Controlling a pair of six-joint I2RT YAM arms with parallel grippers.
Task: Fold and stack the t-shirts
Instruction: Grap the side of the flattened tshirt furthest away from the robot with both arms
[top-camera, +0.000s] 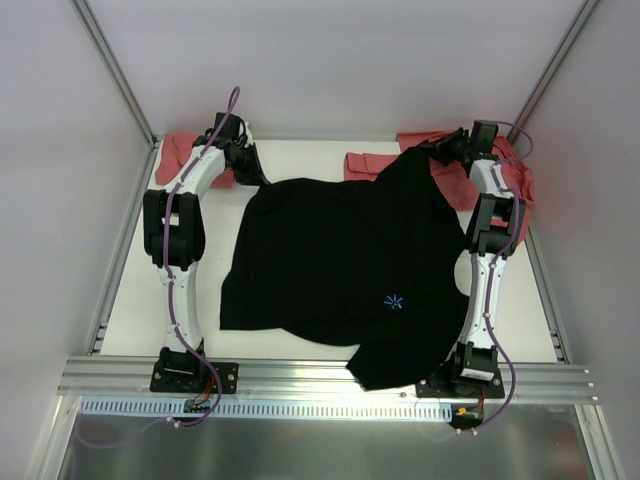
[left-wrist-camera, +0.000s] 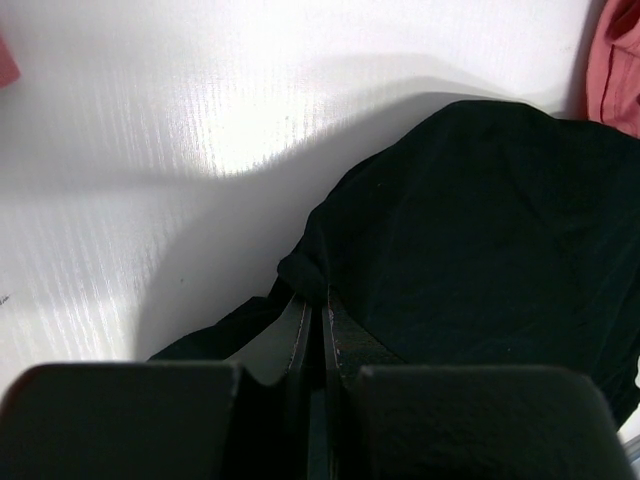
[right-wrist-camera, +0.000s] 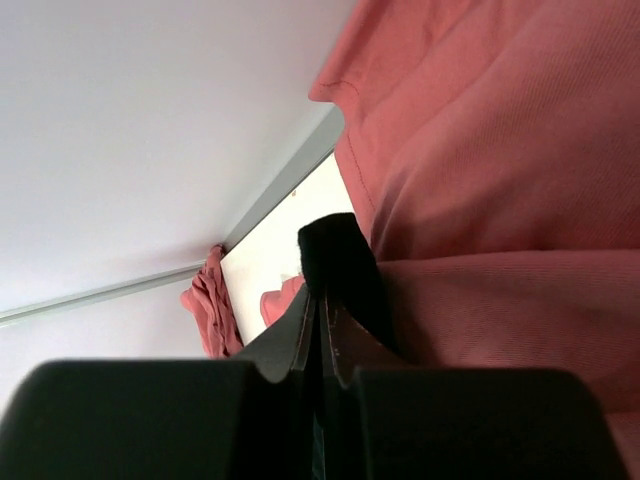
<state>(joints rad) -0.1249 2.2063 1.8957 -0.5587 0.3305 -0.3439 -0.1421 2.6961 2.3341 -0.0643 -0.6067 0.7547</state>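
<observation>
The white table (top-camera: 130, 300) is mostly taken up by the black t-shirt (top-camera: 330, 260). It lies spread across the middle with its printed side up, and one rumpled part spills over the table's near edge. I'd say it lies open like this because it is being pulled flat, ready for a first fold.

The salmon-red shirts are all parked beyond the black t-shirt, along its far side. A loose heap (top-camera: 505, 180) sits past its far right corner, a smaller bundle (top-camera: 180, 150) lies off its far left corner, and a folded piece (top-camera: 365, 163) lies just beyond its far edge between them. Out there they seem kept clear of the working space.

Both arms reach over to that same far edge, the left arm (top-camera: 175, 225) alongside the shirt's left flank and the right arm (top-camera: 490, 240) alongside its right. The left gripper (left-wrist-camera: 315, 300) has its jaws pressed together on a fold of black cloth at the far left corner. The right gripper (right-wrist-camera: 320, 300) pinches a small tab of black cloth at the far right corner, right against the salmon heap. Two holds set that wide apart look meant to draw the edge taut.

The small blue starburst mark (top-camera: 395, 300) sits towards the shirt's near right.
</observation>
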